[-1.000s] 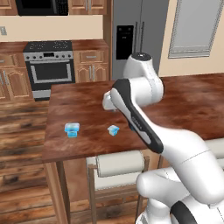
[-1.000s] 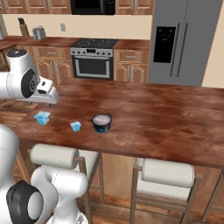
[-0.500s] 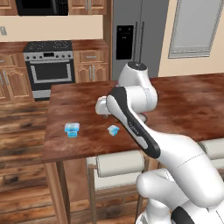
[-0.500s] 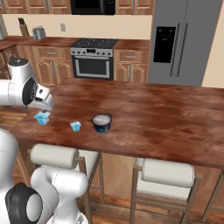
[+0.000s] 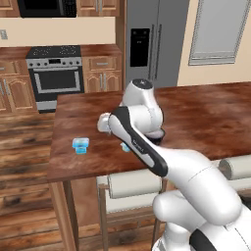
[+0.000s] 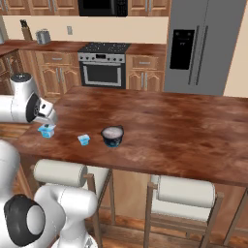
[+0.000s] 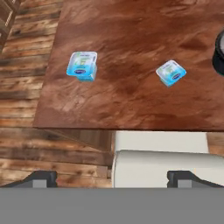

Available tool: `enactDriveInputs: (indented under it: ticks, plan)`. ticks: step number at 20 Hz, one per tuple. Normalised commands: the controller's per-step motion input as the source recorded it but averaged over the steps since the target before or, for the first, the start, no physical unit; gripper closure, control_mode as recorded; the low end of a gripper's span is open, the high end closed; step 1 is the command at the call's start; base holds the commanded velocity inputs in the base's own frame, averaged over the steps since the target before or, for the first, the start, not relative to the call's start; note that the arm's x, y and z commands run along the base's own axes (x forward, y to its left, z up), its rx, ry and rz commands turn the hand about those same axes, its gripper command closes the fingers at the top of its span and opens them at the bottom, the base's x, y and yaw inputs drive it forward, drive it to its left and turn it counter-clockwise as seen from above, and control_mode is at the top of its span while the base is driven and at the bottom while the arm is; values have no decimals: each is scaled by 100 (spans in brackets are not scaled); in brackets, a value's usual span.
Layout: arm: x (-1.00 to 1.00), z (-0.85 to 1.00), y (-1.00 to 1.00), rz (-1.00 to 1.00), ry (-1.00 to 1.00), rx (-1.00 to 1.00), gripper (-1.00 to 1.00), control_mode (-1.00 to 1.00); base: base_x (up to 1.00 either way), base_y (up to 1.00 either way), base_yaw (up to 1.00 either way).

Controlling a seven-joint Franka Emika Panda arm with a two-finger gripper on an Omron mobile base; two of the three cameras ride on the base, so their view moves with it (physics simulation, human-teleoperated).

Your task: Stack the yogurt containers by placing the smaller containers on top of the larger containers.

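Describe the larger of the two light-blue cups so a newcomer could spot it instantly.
On the wooden counter, three containers sit in a row along the stool-side edge. The larger light-blue cup is the end one nearest the counter's corner, farthest from the dark tub.

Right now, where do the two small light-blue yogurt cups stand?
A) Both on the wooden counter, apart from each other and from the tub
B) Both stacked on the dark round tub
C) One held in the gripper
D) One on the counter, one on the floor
A: both light-blue cups sit apart on the wooden counter, and the dark tub stands apart from both.
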Motion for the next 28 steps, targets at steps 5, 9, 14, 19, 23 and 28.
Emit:
enactDriveInputs:
  ticks: [5,9,14,19,23,28]
  plan:
    - [52,-19,22,-4,0,0,-100,-100,0,0,0]
    - [51,-22,19,-4,0,0,-100,-100,0,0,0]
    - [46,-31,20,-4,0,0,-100,-100,0,0,0]
    - [39,-34,15,-2,2,4,-100,-100,0,0,0]
    - [32,-33,8,0,3,7,-100,-100,0,0,0]
    - [32,-30,6,0,3,6,-100,-100,0,0,0]
